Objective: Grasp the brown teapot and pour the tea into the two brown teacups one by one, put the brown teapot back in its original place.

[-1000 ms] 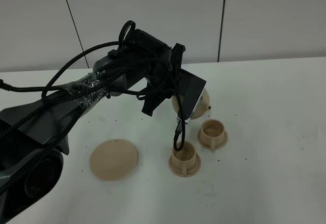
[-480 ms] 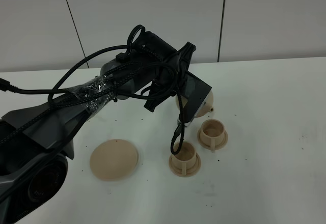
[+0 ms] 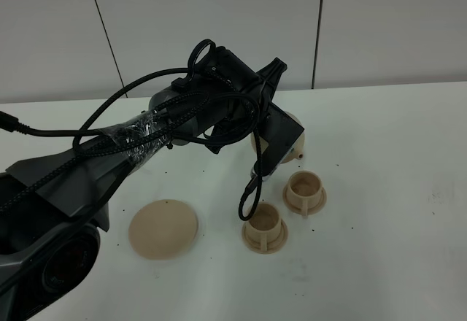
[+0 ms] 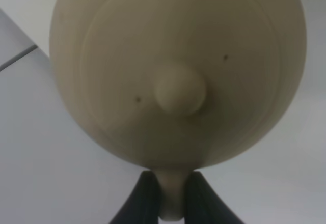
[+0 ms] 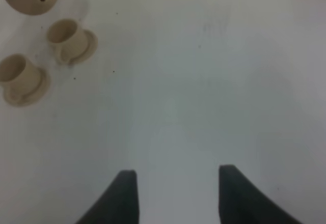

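Left end effector (image 4: pixel 171 198) clamps brown teapot (image 4: pixel 178 71) by handle; 2 teacups (image 3: pixel 265 227) nearby.

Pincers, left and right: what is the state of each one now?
Left pincer: closed, holding the brown teapot.
Right pincer: open, holding nothing.

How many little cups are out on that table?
2. The far cup stands by the lifted teapot. The near cup stands left of it, closer to the camera. The arm could hide others.
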